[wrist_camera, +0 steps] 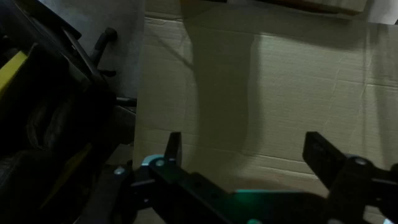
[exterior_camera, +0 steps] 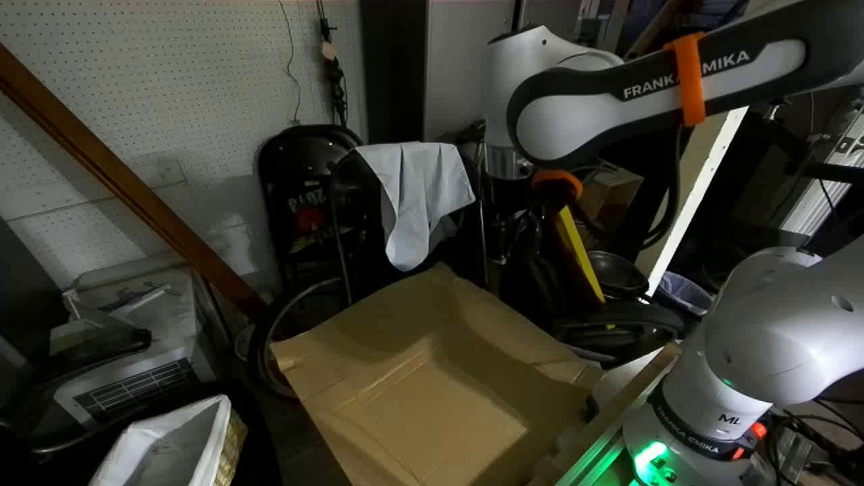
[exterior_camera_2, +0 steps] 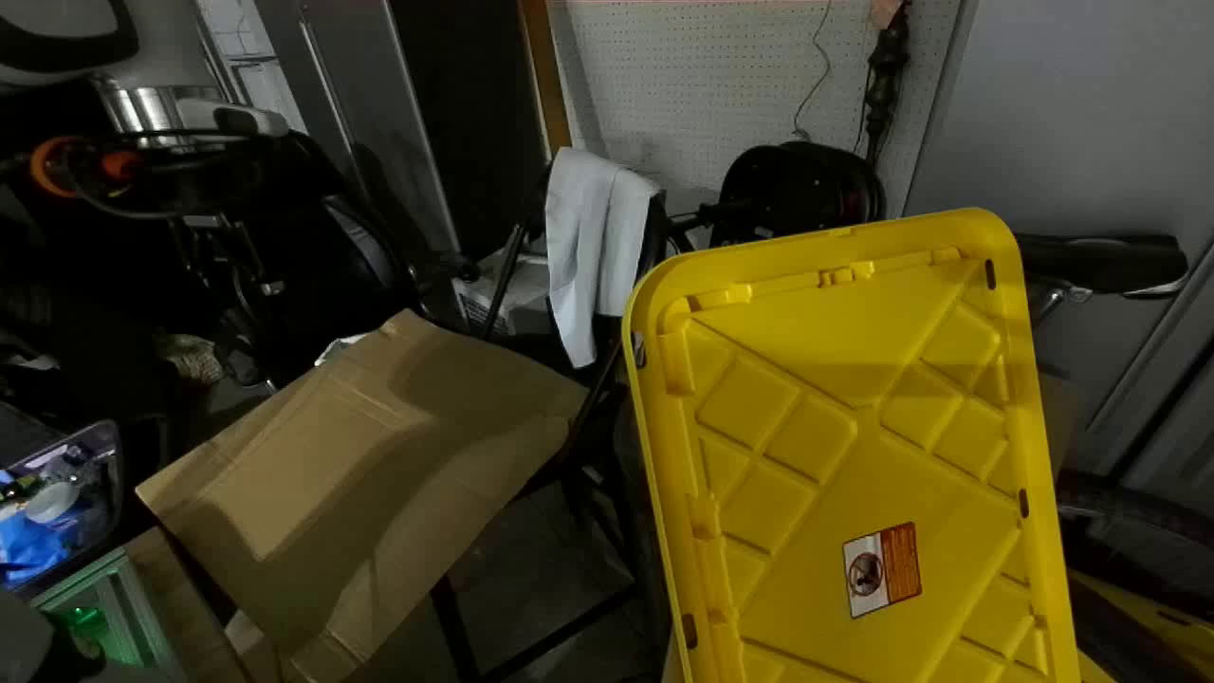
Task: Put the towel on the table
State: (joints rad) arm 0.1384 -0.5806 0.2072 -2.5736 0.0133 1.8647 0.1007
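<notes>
The towel (exterior_camera: 424,196) is a light-grey cloth, limp and creased. It hangs over the back of a black folding chair at the far edge of the table, and it also shows in an exterior view (exterior_camera_2: 593,237). The table (exterior_camera: 459,398) is a broad tan cardboard surface, seen in both exterior views (exterior_camera_2: 379,465) and in the wrist view (wrist_camera: 298,90). My gripper (wrist_camera: 244,138) is open with nothing between its fingers, above the table in the wrist view. In both exterior views it (exterior_camera: 514,243) is dark, beside the table and apart from the towel (exterior_camera_2: 234,278). The towel is out of the wrist view.
The black folding chair (exterior_camera: 358,209) stands behind the table. A large yellow lid (exterior_camera_2: 854,427) stands upright beside it. A white-lined bin (exterior_camera: 179,445) is at the lower left. A wooden beam (exterior_camera: 128,182) leans on the wall. Dark clutter with wheels (exterior_camera: 607,324) lies near the arm.
</notes>
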